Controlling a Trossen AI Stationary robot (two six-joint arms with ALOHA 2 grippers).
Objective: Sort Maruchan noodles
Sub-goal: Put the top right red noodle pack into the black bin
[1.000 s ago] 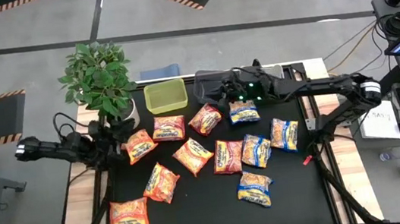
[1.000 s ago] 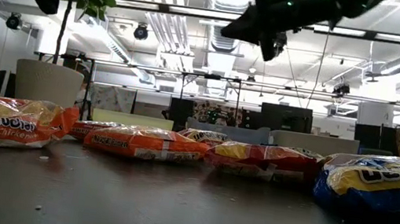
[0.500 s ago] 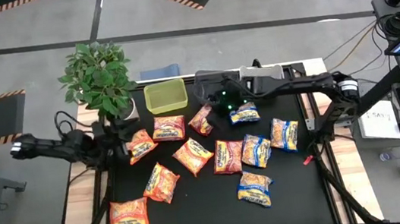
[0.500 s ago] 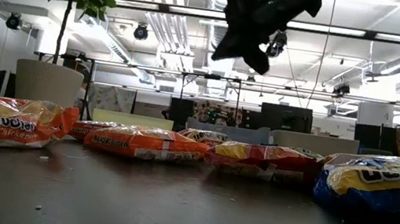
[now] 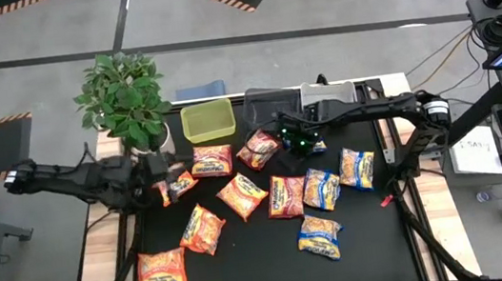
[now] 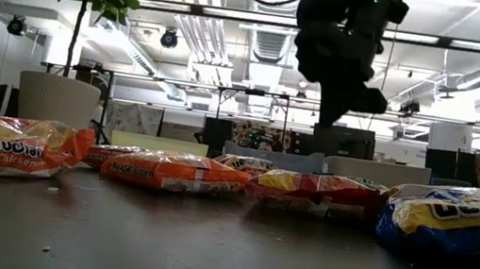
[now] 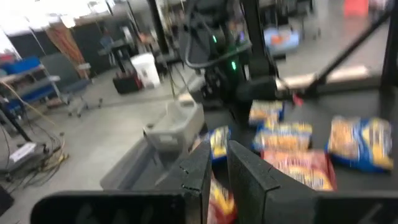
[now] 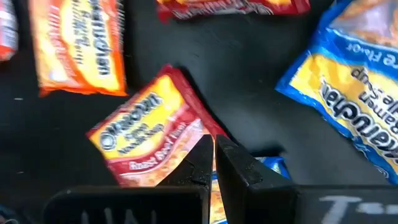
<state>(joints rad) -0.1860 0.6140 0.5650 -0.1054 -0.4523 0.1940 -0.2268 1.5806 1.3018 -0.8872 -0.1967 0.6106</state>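
Note:
Several Maruchan noodle packets lie flat on the black table (image 5: 247, 266): orange ones (image 5: 202, 229), red-pink ones (image 5: 287, 196) and blue-and-yellow ones (image 5: 357, 168). My right gripper (image 5: 294, 141) is shut and points down above a blue-and-yellow packet (image 5: 315, 144), next to a red-pink packet (image 8: 155, 140). It hangs well above the table in the low view (image 6: 359, 100). My left gripper (image 5: 165, 177) is shut above an orange packet (image 5: 182, 181) at the far left. In its wrist view (image 7: 217, 165) a red-pink packet shows behind the fingers.
A green bin (image 5: 208, 120), a dark bin (image 5: 264, 106) and a grey bin (image 5: 331, 92) stand in a row at the table's far edge. A potted plant (image 5: 126, 103) stands at the far left corner. The table's near right part is bare.
My right gripper has gone from the dark bin toward the table's near edge and tipped from slanting to pointing down, over the blue-and-yellow packet. My left gripper has gone toward the table's right edge, over the orange packet. No packet has moved.

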